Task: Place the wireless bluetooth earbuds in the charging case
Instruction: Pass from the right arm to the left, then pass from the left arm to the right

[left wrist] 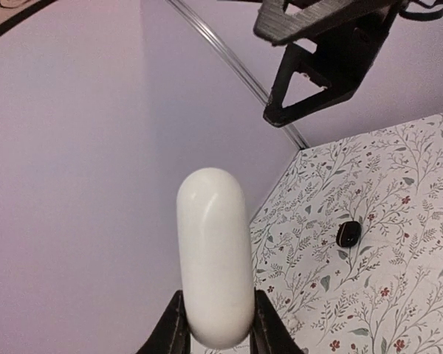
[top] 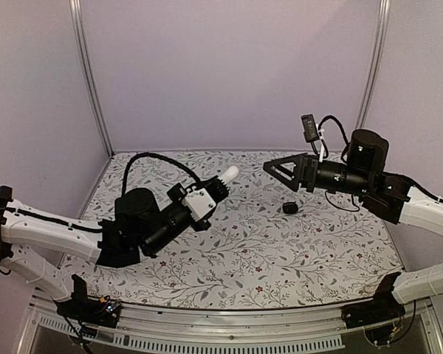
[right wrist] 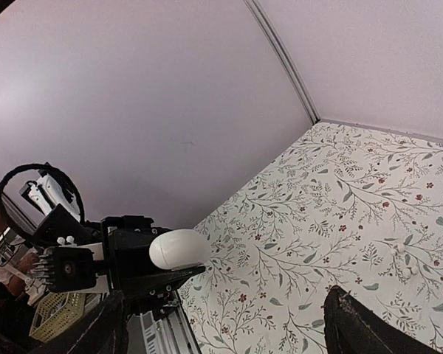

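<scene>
Left gripper (top: 215, 186): jaws narrowly apart, clamped on the near end of the white oval case (top: 227, 175), which sticks out past the fingertips, raised off the table (top: 229, 265).
Right gripper (top: 275, 171): jaws spread wide, nothing between them, held above the table.
Small black object: lies on the table below the right gripper, touching neither finger, well apart from the case.

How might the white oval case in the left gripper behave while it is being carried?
The white oval case looks smooth and glossy, so it may slip. The left gripper pinches only its near end, so it could pivot. It looks rigid, probably not deforming.
</scene>
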Tool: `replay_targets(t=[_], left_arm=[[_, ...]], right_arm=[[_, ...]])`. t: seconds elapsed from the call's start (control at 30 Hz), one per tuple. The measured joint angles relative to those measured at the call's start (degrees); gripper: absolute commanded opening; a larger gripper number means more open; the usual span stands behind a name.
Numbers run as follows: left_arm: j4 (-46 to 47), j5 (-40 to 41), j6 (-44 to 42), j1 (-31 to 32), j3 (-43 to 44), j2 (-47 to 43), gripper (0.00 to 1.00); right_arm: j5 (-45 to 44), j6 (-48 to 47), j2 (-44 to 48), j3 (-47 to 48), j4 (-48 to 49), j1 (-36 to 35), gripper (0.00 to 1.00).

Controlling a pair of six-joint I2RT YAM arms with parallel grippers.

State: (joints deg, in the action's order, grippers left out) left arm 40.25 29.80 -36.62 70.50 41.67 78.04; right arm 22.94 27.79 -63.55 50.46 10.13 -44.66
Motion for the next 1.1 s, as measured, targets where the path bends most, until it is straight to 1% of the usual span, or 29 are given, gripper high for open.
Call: replay_targets(t=[0.07, 0.17, 0.27, 0.3, 0.37, 0.5, 0.63, 0.7, 0.8, 0.93, 1.1], left_arm=[[1.49, 0.85, -4.87, 1.44, -0.52, -0.35, 0.03], [5.77, 2.91, -14.27, 4.13, -2.01, -0.33, 0.03], [12.15, 5.66, -25.49, 6.32, -3.74, 0.92, 0.02], [13.18, 5.99, -27.36, 6.88, -3.91, 1.29, 0.01], [18.27, 7.52, -35.32, 7.76, -4.52, 3.26, 0.01], [27.28, 9.25, -48.09, 8.41, -5.11, 7.63, 0.0], [35.06, 9.77, -58.29, 8.52, -5.16, 12.17, 0.0], [37.97, 9.77, -61.81, 8.52, -5.16, 14.01, 0.0], [39.67, 9.7, -64.92, 8.55, -5.16, 14.93, 0.0], [40.79, 9.7, -66.16, 8.59, -4.85, 14.91, 0.0], [40.94, 9.9, -65.51, 8.74, -4.35, 14.78, 0.0]], right_arm=[[2.45, 0.09, -0.04, 1.33, -3.04, 0.96, 0.84], [6.23, 0.0, -0.15, 3.32, -6.88, 1.25, 0.82], [9.62, -0.22, -0.39, 4.74, -9.81, 1.22, 0.8], [10.51, -0.33, -0.39, 4.83, -10.34, 1.22, 0.79], [12.11, -0.46, -0.42, 5.05, -11.65, 1.22, 0.78], [14.62, -0.74, -0.59, 5.11, -13.27, 1.22, 0.75], [16.22, -1.07, -0.72, 5.11, -14.08, 1.22, 0.73], [16.72, -1.25, -0.72, 5.11, -14.16, 1.22, 0.71], [17.31, -1.62, -0.83, 5.11, -14.25, 1.22, 0.69], [18.45, -1.51, -1.57, 5.09, -14.12, 1.22, 0.68], [19.45, -0.79, -2.29, 4.96, -13.51, 1.22, 0.71]])
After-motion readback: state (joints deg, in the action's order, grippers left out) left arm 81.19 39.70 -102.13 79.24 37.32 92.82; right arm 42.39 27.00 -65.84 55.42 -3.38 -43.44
